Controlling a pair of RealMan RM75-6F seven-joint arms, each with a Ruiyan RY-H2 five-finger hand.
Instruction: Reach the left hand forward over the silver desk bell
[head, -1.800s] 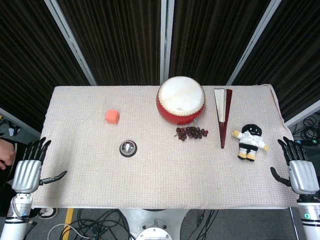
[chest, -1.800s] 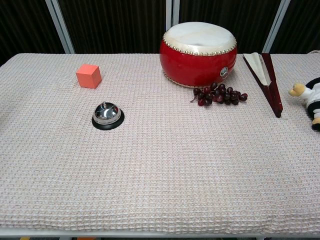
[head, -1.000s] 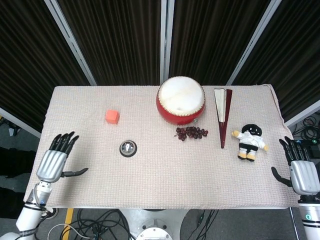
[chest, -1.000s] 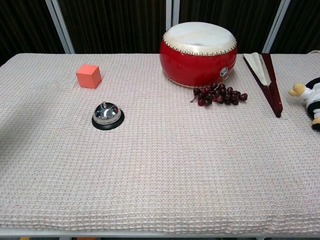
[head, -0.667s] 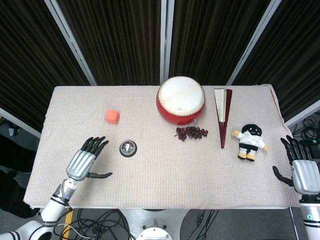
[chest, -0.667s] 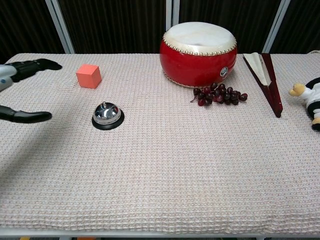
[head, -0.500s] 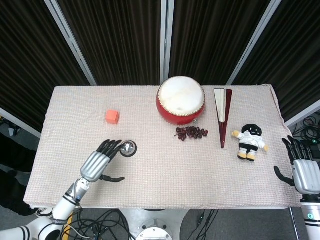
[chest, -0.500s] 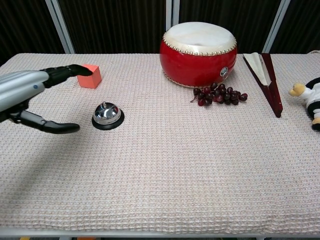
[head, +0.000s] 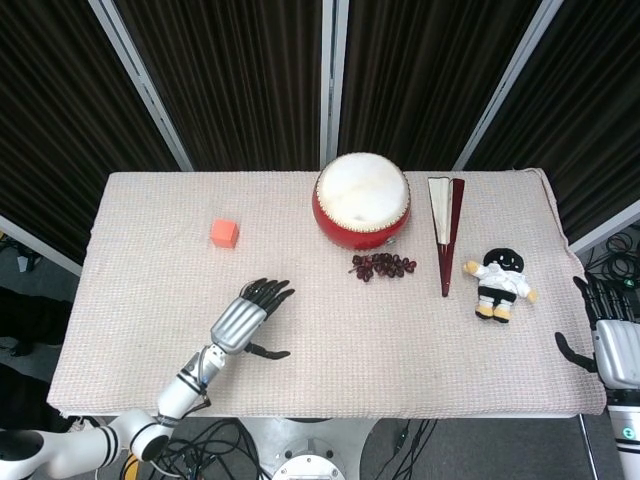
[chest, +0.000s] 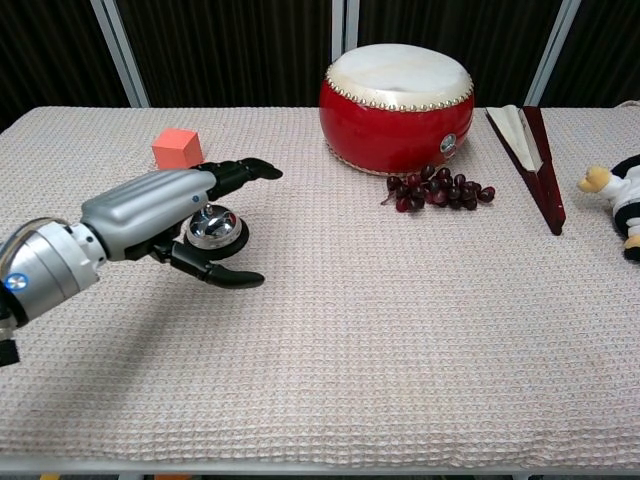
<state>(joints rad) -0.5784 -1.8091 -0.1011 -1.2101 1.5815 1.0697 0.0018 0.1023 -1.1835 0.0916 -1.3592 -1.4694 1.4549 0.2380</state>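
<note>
The silver desk bell (chest: 214, 229) on its black base stands left of the table's middle; in the chest view it peeks out under my left hand (chest: 170, 212). In the head view my left hand (head: 245, 316) covers the bell completely. This hand hovers flat above the bell, palm down, fingers stretched forward and apart, thumb out to the side, holding nothing. My right hand (head: 615, 345) stays at the table's right front corner, fingers spread, also holding nothing.
An orange cube (head: 225, 233) lies behind the bell to the left. A red drum (head: 361, 200), dark grapes (head: 382, 266), a folded fan (head: 444, 230) and a plush doll (head: 498, 283) occupy the back and right. A woven cloth (head: 330, 360) covers the table.
My left hand has travelled from the table's left front edge rightward and forward until it is over the bell. My right hand has drifted slightly outward to the right.
</note>
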